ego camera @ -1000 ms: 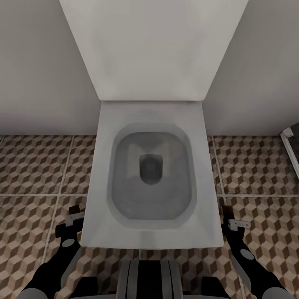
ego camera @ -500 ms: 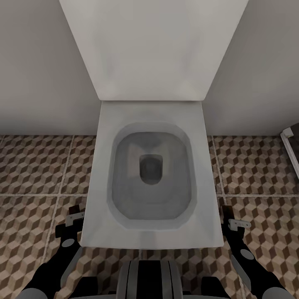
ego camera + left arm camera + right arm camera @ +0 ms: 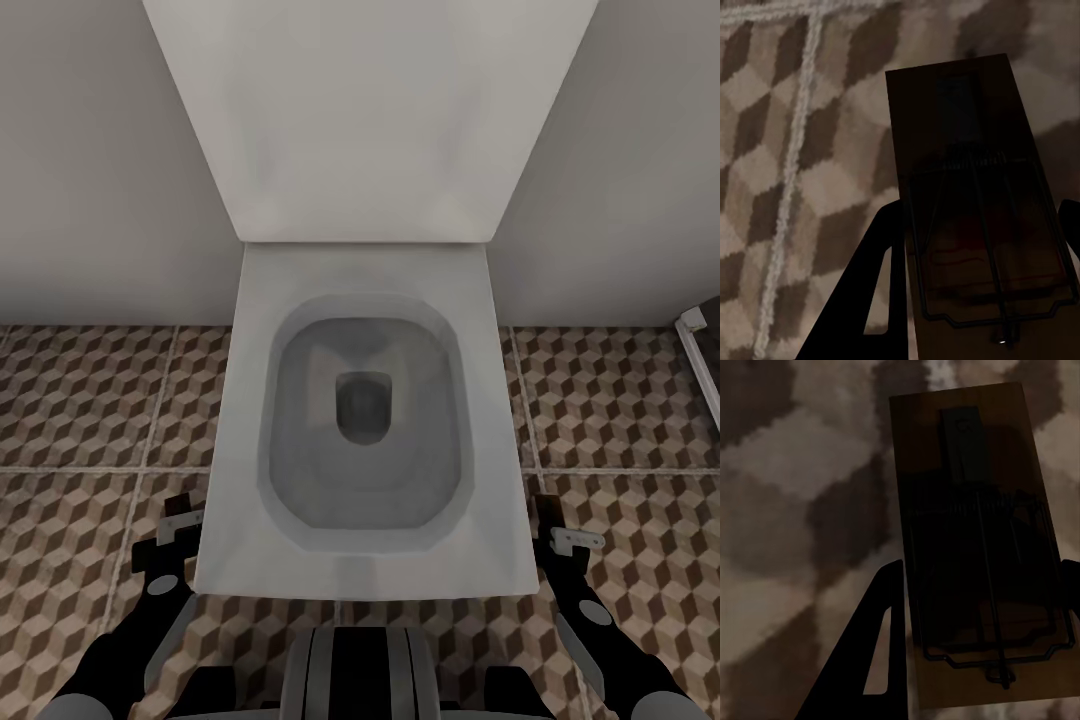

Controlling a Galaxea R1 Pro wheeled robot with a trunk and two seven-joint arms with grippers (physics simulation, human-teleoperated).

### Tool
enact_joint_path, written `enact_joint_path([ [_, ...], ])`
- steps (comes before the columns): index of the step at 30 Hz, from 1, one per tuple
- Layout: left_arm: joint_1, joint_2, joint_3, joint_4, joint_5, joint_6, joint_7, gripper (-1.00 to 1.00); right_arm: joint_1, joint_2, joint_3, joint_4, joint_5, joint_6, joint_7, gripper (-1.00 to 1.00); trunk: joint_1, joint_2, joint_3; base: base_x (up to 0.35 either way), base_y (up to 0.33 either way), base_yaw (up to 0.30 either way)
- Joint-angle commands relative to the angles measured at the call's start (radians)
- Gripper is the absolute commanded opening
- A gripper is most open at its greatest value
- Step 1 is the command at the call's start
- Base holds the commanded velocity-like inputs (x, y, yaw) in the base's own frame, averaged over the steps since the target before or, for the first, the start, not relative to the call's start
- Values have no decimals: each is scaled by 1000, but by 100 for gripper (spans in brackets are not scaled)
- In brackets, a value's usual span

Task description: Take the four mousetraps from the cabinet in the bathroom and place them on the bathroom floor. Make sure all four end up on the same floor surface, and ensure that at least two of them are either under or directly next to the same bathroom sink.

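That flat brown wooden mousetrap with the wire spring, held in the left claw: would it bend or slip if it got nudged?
The flat brown wooden mousetrap looks like a rigid board, so it probably won't flex. Its thin, small shape suggests it is light and could slide between the left gripper fingers. The wire spring on top looks the likeliest part to snag.

Black arms with grey joint sections. Left hand (image 3: 178,520) and right hand (image 3: 556,520): black fingers, light-grey brackets. Grey-and-black ribbed trunk (image 3: 362,675) at centre.

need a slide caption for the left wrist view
Left gripper holding a dark-brown mousetrap above the cube-patterned floor tiles.
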Motion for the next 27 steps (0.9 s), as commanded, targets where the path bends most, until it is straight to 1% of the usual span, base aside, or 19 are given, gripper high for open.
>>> enact_joint_path([
  [1,0,2,-7,-1,8,2,11,-100,0,-1,8,0,-11,-5,-3,-100,0,0,0,0,0,0],
  [27,0,4,-5,-1,8,2,11,-100,0,-3,8,0,-11,-5,-4,-100,0,0,0,0,0,0],
])
